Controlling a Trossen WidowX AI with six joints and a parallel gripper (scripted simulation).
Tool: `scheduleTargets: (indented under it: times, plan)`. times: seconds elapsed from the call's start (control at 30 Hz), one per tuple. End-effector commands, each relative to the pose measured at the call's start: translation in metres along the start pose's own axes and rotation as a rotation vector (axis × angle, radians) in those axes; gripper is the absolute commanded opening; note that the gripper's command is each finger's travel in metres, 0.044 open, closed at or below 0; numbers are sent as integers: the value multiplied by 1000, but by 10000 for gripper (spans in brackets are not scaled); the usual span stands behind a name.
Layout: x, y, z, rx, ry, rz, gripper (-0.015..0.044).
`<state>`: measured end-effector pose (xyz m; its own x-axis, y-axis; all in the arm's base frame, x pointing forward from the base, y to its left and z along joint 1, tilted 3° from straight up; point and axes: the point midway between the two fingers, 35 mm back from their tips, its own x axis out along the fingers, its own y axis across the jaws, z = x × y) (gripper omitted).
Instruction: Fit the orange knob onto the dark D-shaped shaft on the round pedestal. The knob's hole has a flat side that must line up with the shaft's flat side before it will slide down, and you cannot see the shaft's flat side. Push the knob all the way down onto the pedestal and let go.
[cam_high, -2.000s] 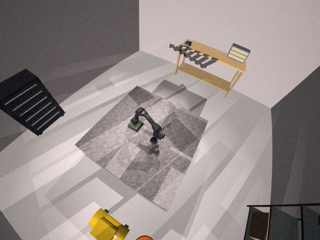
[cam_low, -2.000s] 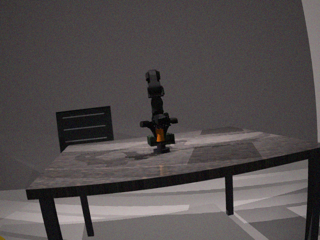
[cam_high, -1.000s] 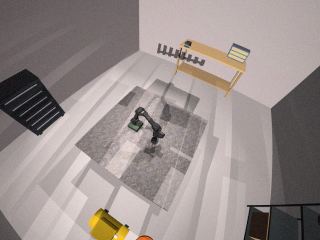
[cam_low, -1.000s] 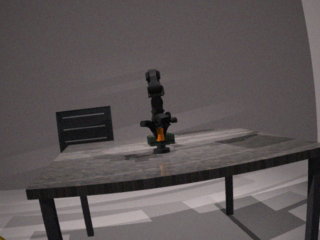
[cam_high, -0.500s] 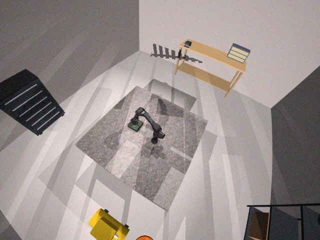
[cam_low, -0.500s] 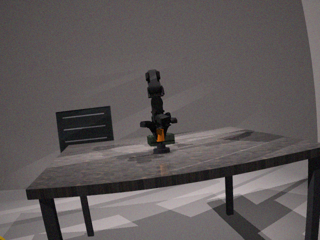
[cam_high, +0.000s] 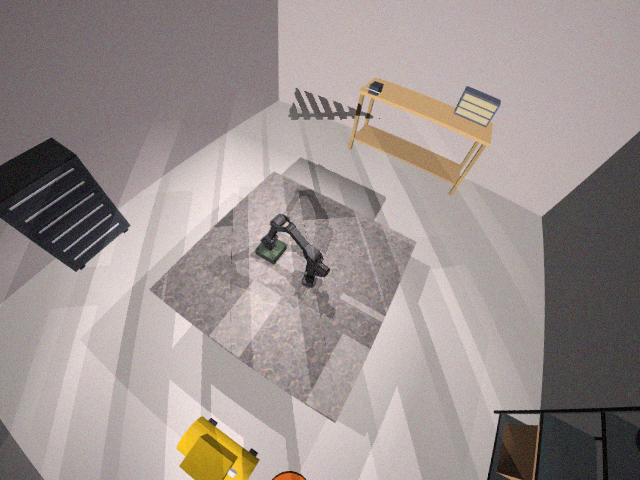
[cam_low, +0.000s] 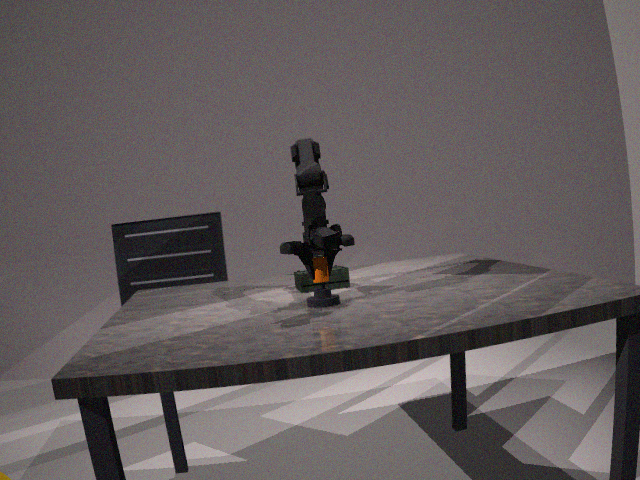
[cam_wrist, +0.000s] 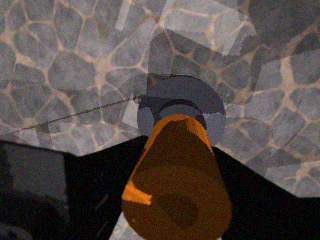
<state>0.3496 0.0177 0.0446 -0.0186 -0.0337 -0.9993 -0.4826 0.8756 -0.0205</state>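
Note:
The orange knob (cam_low: 321, 270) (cam_wrist: 176, 175) is held upright between the fingers of my gripper (cam_low: 321, 276) (cam_wrist: 177, 147), which is shut on it. The round dark pedestal (cam_low: 323, 301) (cam_wrist: 181, 88) stands on the table below. In the exterior view the dark shaft (cam_low: 323, 292) shows between the knob's lower end and the pedestal, so the knob is not down on the pedestal. I cannot tell whether the knob's lower end touches the shaft's top. The knob's hole and the shaft's flat side are hidden. In the top view the arm hides the knob.
The arm's green base block (cam_high: 271, 250) (cam_low: 338, 277) stands on the patterned table (cam_high: 289, 361) (cam_low: 232, 335), behind the pedestal in the exterior view. A dark slatted cabinet (cam_high: 62, 206), a wooden shelf (cam_high: 423, 108) and a yellow object (cam_high: 206, 459) stand away from the table.

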Motion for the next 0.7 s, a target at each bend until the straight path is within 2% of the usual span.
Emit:
scheduleTargets:
  times: [0.0,0.2,0.67]
  plan:
    - [-3,0,-1,-27,-3,-3,0]
    - [0,0,1,-211,-2,-4,0]
    - [2,-1,1,-211,-2,-4,0]
